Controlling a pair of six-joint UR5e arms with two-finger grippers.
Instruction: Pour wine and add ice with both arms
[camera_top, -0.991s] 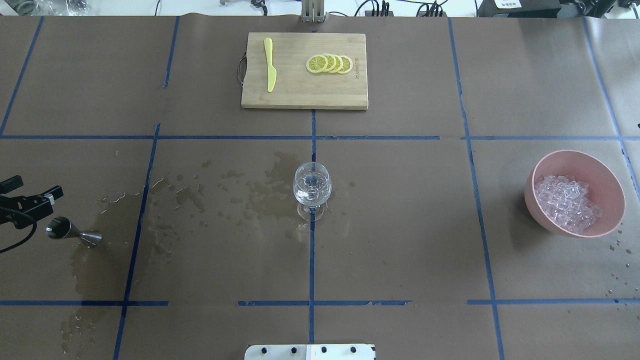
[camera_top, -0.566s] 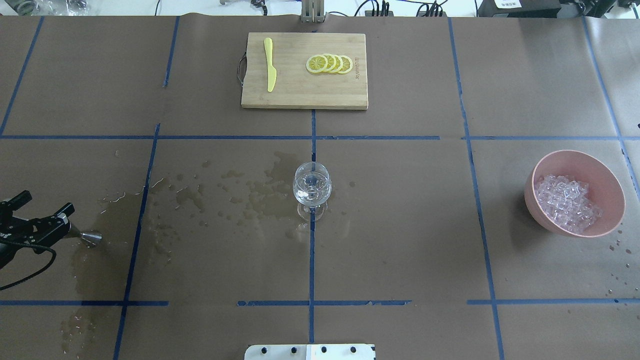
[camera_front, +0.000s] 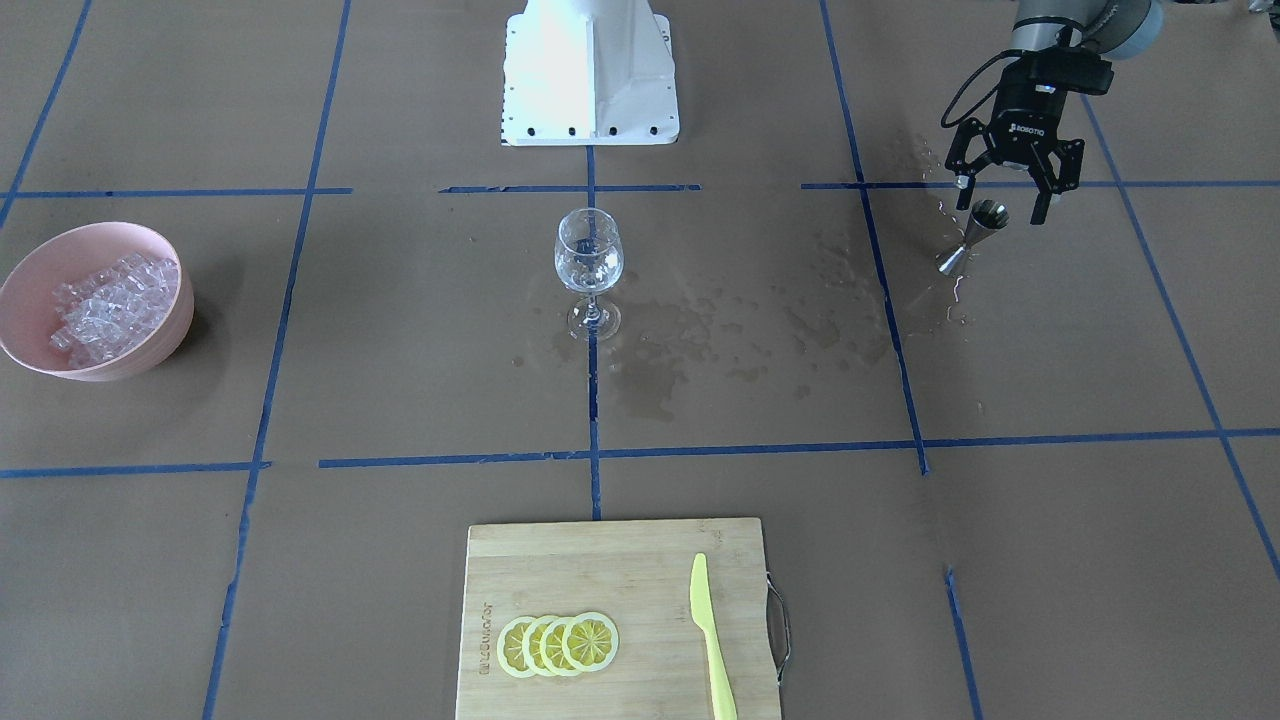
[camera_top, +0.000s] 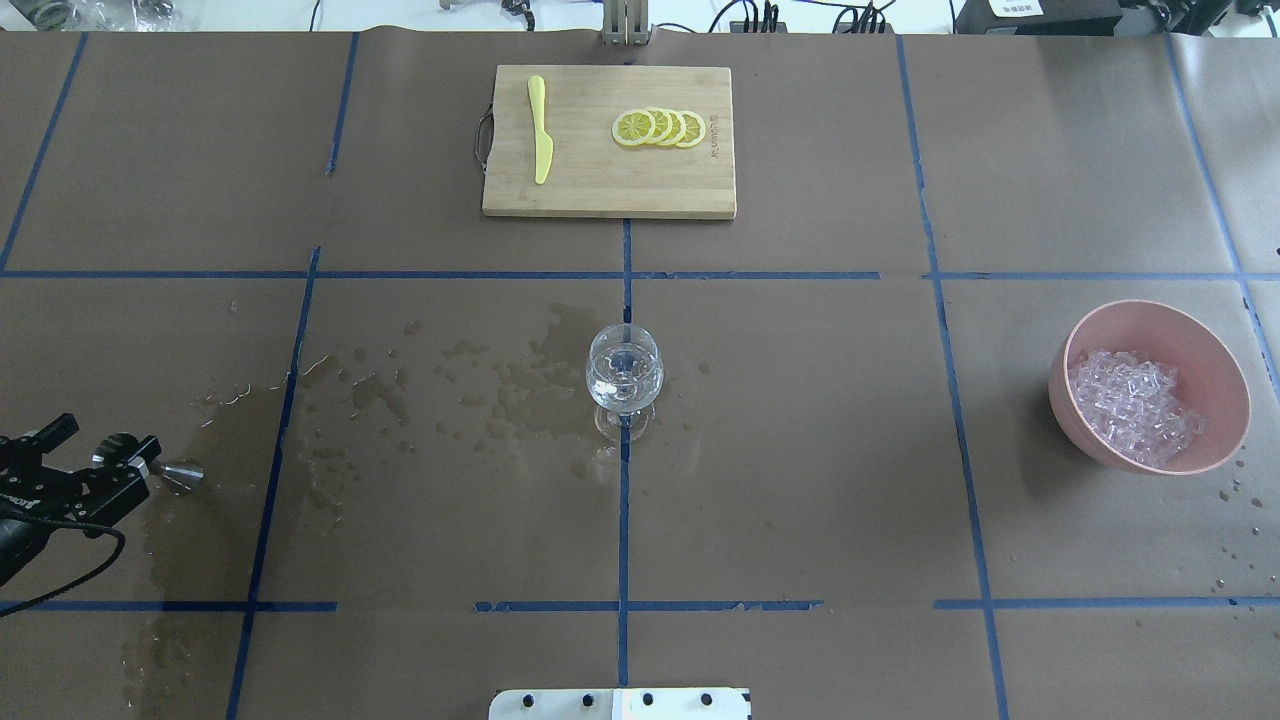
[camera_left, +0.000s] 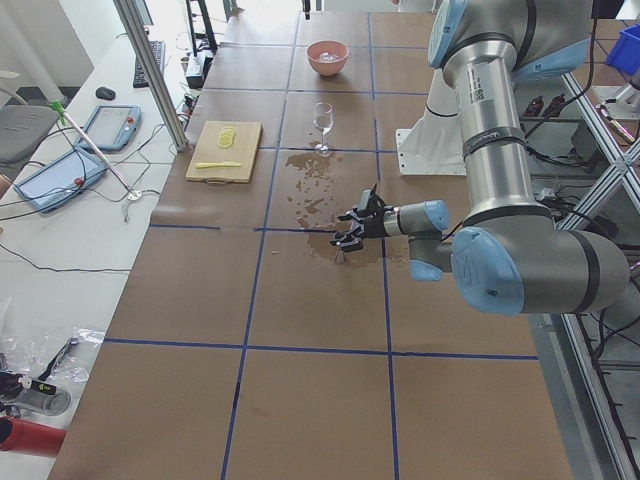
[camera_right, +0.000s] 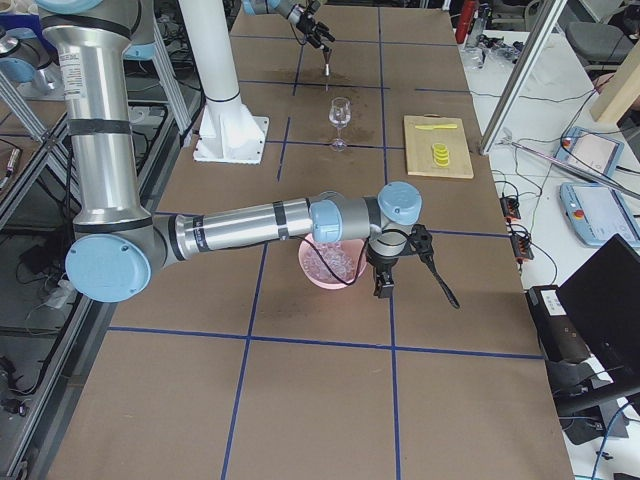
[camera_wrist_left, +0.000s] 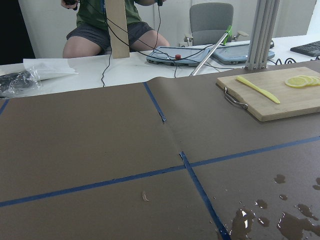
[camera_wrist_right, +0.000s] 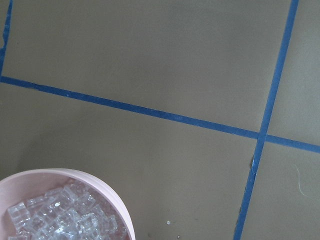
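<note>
Wine (camera_top: 624, 396), clear and hard to make out, seems to sit low in the wine glass (camera_front: 588, 248) at the middle of the table (camera_top: 800, 480). Whether more remains in the steel jigger (camera_front: 968, 240) I cannot tell. The left claw (camera_front: 1003, 200) hangs released, its fingers spread just above the jigger's upper cup, so I judge a grasp to be next. That grasp is the likeliest place for trouble. The jigger is narrow-waisted and smooth and stands on soaked paper, so an off-centre clench could squirt it sideways or tip it over. Wet patches (camera_top: 520, 390) between jigger and glass suggest liquid slops easily on the way across, and any tilt in transit would add to them. The glass is tall on a thin stem, and a nudge at the rim could topple it. Ice (camera_top: 1135, 405) is heaped in the pink bowl (camera_top: 1200, 340). The right claw (camera_right: 385, 275) is near that bowl, and it is released. Cubes dropped from too high could splash the wine out
</note>
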